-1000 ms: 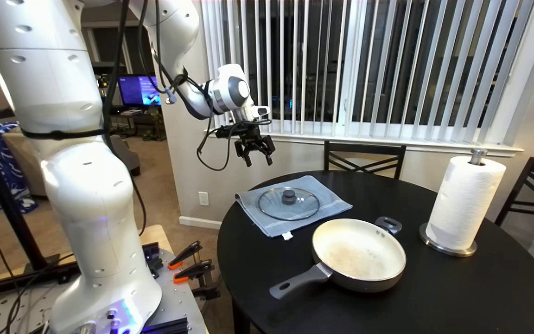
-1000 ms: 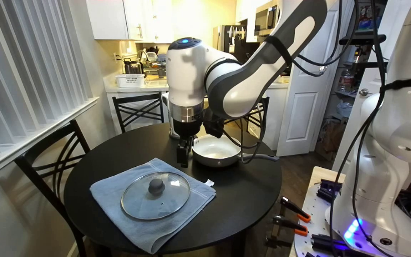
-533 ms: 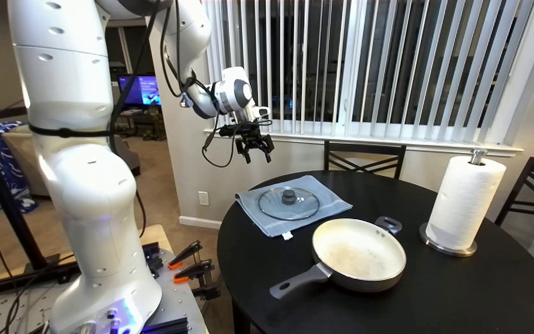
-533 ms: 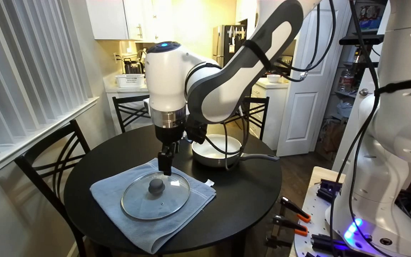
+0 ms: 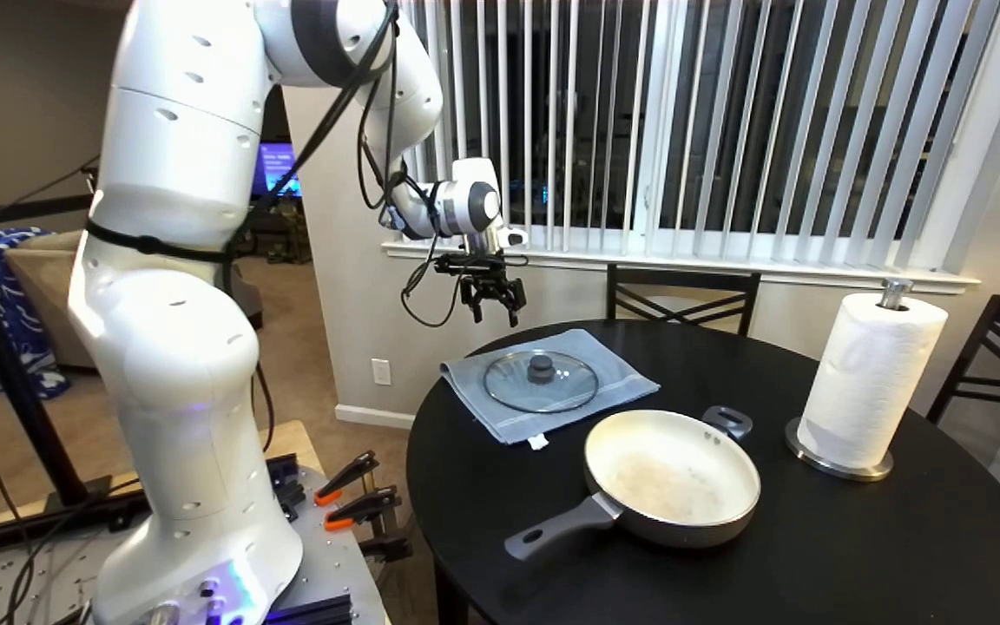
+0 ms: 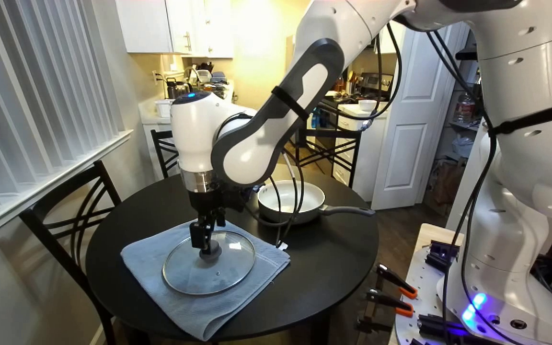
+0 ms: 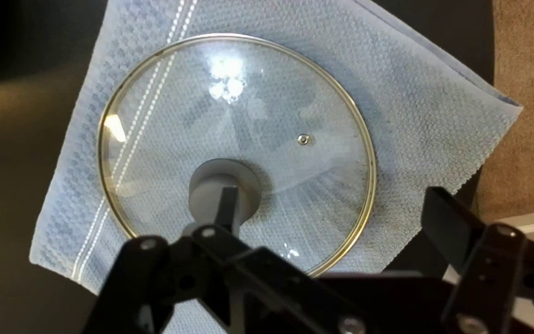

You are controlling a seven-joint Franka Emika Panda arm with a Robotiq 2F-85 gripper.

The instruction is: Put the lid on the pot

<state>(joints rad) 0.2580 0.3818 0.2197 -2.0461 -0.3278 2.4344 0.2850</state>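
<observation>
The glass lid (image 5: 513,392) lies flat on the blue-grey cloth, knob up, in both exterior views (image 6: 204,278). It fills the middle of the wrist view (image 7: 257,120), its near rim partly hidden by the gripper. The pot (image 5: 674,482), a cream-inside pan, stands uncovered on the table; it also shows behind the cables (image 6: 289,194). My gripper (image 5: 496,319) is open and empty in the air above the lid. In the wrist view (image 7: 333,195) one finger overlaps the knob (image 7: 244,178) and the other lies outside the rim, so the knob is not between them.
The cloth (image 5: 613,382) lies on the round black table (image 5: 856,555). A paper-towel roll (image 5: 869,382) stands beyond the pan, whose long handle (image 5: 561,527) points toward the robot base. Chairs (image 5: 682,295) stand around the table. Arm cables (image 6: 300,191) hang near the pan.
The arm has swung from near the pan across to above the lid and come lower. The gripper stays open. Lid, cloth and pan have not moved.
</observation>
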